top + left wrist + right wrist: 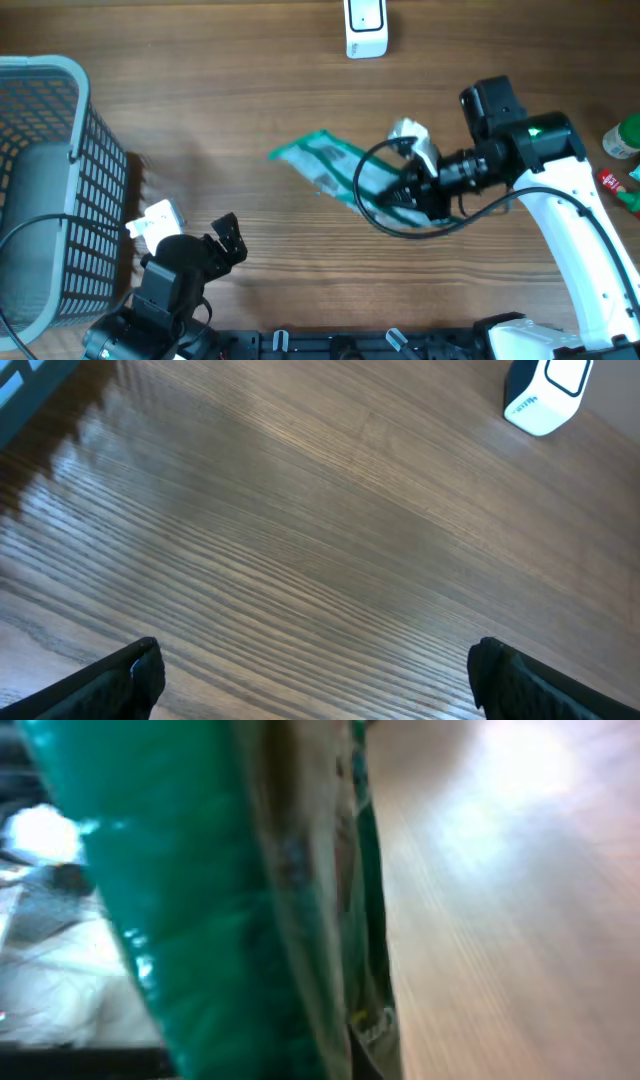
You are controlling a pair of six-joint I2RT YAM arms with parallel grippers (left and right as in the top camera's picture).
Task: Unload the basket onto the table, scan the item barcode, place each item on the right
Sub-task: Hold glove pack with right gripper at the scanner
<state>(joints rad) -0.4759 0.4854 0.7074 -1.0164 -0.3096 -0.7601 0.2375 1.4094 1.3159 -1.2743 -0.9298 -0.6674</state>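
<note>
A: Task item?
B: Green packet [330,165], between the scanner [366,27] and the robot, well apart from the scanner. It's tilted and blurred. It's held clear of the counter [250,100].

A: Right hand?
B: The right hand [400,195] is clamped on the packet's end. It sits on the robot's side of the scanner, a bit to the scanner's right.

A: Any print on the packet?
B: The right wrist view is filled by the packet [200,900]: green film with a pale strip. It's too blurred, so no text or barcode can be read.

A: Scanner?
B: White, at the far edge of the counter. In the left wrist view the scanner [546,395] has small dark lettering on its side, too small to read.

A: Left hand?
B: The left hand [225,240] is well apart from the scanner, near side and to its left. In its own view the left hand [315,680] has its fingers [120,680] spread wide, with only bare wood between them.

A: Other stuff?
B: A grey basket [40,190] far left of the scanner. Bottles [622,135] far right of it, one with a red label, text unreadable.
</note>
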